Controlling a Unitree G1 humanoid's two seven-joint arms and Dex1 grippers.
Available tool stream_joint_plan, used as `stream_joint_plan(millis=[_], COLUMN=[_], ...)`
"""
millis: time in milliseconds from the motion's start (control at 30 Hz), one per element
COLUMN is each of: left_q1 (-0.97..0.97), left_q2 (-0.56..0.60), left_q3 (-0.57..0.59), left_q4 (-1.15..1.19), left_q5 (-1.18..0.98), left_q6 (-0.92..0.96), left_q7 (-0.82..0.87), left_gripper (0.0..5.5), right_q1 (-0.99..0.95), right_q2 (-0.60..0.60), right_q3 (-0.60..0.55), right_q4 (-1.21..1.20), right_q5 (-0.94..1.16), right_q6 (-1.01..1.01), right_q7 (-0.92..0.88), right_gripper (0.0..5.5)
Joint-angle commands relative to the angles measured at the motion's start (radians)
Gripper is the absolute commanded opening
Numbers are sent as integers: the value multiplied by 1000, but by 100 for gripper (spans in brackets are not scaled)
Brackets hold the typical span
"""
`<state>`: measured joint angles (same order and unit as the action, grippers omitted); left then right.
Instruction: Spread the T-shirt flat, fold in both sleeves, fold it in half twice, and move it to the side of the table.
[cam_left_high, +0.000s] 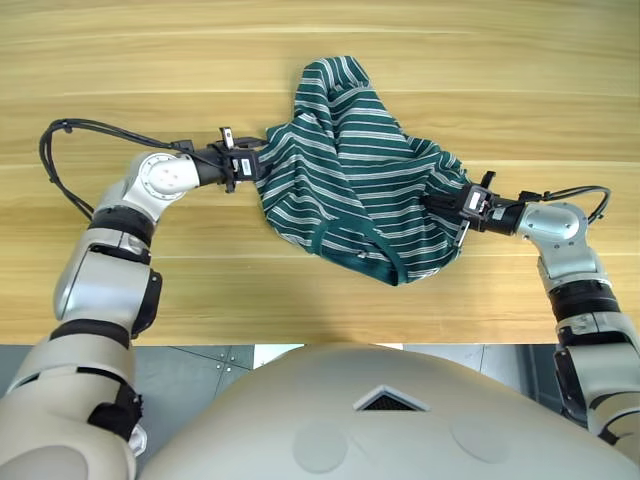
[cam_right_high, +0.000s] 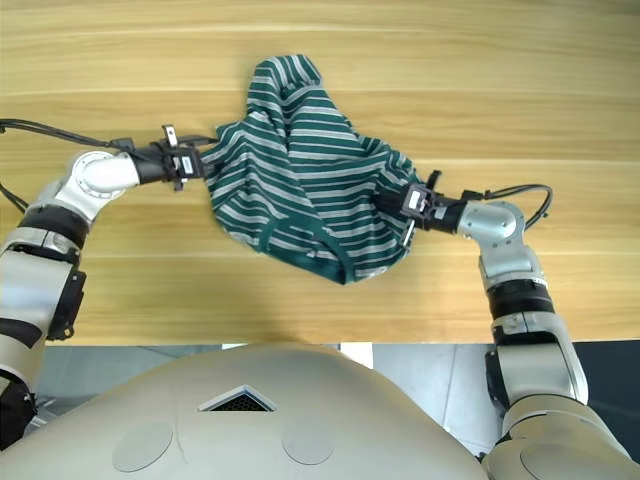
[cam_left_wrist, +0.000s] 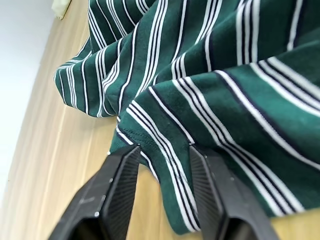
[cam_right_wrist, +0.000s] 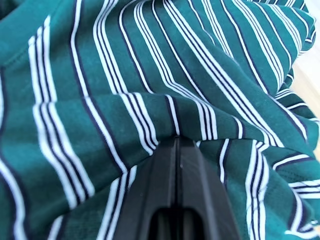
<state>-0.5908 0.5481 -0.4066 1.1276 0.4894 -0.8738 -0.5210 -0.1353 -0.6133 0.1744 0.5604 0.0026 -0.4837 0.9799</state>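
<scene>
T-shirt (cam_left_high: 350, 175), dark green with thin white and navy stripes, lies crumpled in a loose heap at the middle of the wooden table (cam_left_high: 120, 70), a plain green ribbed band along its 6 o'clock edge. The left gripper (cam_left_high: 262, 168) reaches in low at the heap's 9 o'clock side, fingers spread with the hem's edge between them. The right gripper (cam_left_high: 443, 203) sits at 4 o'clock, fingers pressed together, pinching a fold of cloth.

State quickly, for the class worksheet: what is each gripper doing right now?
Left gripper: open, straddling an edge of the T-shirt.
Right gripper: shut on a pinched fold of the T-shirt.
</scene>
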Motion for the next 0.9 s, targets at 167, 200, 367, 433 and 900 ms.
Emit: stream_joint_plan(millis=[167,200,367,433,900], left_q1=[42,33,31,38,120], left_q2=[126,130,137,130,117], left_q3=[-46,-41,-29,-34,159], left_q4=[-9,-3,22,31,-147], left_q5=[61,57,50,61,-444], left_q6=[-14,-1,30,37,-34], left_q7=[45,60,108,128,-340], left_gripper=[183,183,183,183,212], right_q1=[-79,-87,-133,-138,-92], right_q2=[-94,-102,-110,-99,-15], right_q3=[-57,-61,-71,-74,-70], right_q4=[200,231,284,274,-5], right_q5=[-83,-94,-98,-82,68], right_q6=[-14,-22,-52,-62,-8], right_q7=[-144,-166,-198,-184,-34], right_gripper=[0,0,0,0,31])
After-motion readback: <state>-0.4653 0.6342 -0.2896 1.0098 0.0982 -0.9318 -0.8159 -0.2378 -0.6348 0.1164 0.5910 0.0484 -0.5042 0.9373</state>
